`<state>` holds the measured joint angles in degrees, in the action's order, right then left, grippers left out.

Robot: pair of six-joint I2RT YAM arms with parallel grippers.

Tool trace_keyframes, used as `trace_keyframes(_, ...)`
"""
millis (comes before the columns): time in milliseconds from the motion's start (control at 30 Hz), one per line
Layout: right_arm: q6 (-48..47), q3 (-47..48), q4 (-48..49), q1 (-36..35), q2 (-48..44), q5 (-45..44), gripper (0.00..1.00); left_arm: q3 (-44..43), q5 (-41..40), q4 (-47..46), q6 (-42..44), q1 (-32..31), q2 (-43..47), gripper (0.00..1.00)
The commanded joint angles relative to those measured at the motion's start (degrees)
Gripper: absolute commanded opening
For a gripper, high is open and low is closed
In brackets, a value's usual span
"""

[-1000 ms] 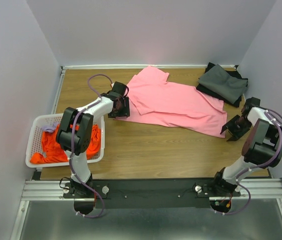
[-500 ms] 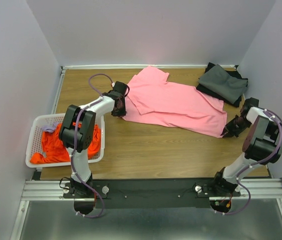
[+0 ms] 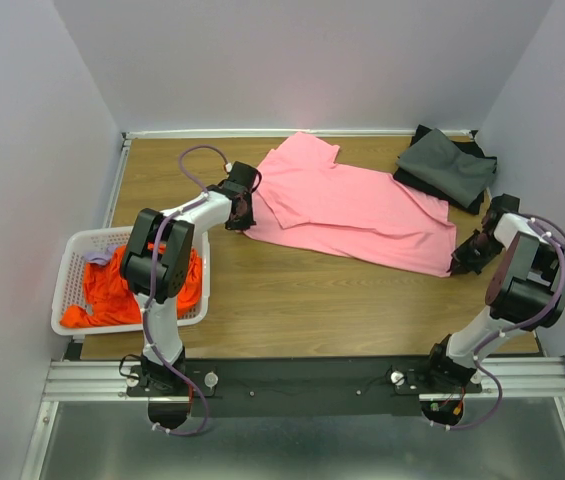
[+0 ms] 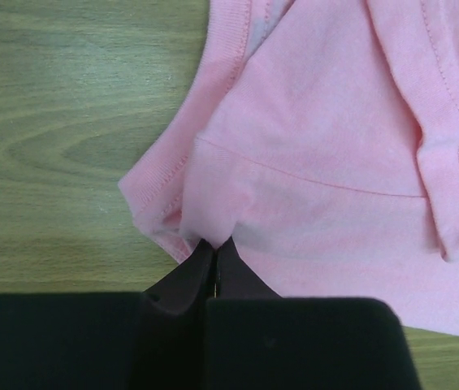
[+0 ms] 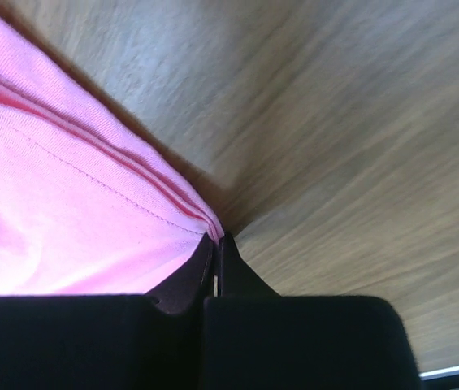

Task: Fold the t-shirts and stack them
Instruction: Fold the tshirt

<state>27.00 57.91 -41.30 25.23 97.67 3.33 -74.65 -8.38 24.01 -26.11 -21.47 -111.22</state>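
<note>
A light pink t-shirt [image 3: 347, 208] lies spread across the middle of the wooden table, partly folded over itself. My left gripper [image 3: 246, 216] is shut on its left corner; the left wrist view shows pink cloth [image 4: 310, 146] pinched at the fingertips [image 4: 215, 244]. My right gripper [image 3: 459, 262] is shut on the shirt's right hem corner, and the right wrist view shows the stitched pink hem [image 5: 75, 179] caught at the fingertips [image 5: 218, 238]. A folded dark grey t-shirt [image 3: 447, 167] sits on black cloth at the back right. An orange t-shirt [image 3: 112, 290] lies crumpled in the basket.
A white slotted basket [image 3: 72, 255] stands at the left edge of the table beside the left arm. The table is walled on the left, back and right. Bare wood [image 3: 322, 300] runs between the pink shirt and the arms' bases.
Both grippers have closed from open onto the pink shirt's corners. The left one moved a little onto the left corner, the right one shifted in to the hem corner.
</note>
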Motion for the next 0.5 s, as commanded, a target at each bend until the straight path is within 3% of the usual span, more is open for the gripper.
trace_keyframes(0, -1.69, -1.31, -1.85, 0.34, -1.51, -9.57, 0.02, 2.14, -3.57, 1.39, 0.53, 0.21, 0.56, 0.0)
trace_keyframes(467, -2.31, -0.69, -5.9, 0.43, -5.03, -10.45, 0.02, 3.9, -3.22, 1.74, 1.06, 0.2, 5.92, 0.0)
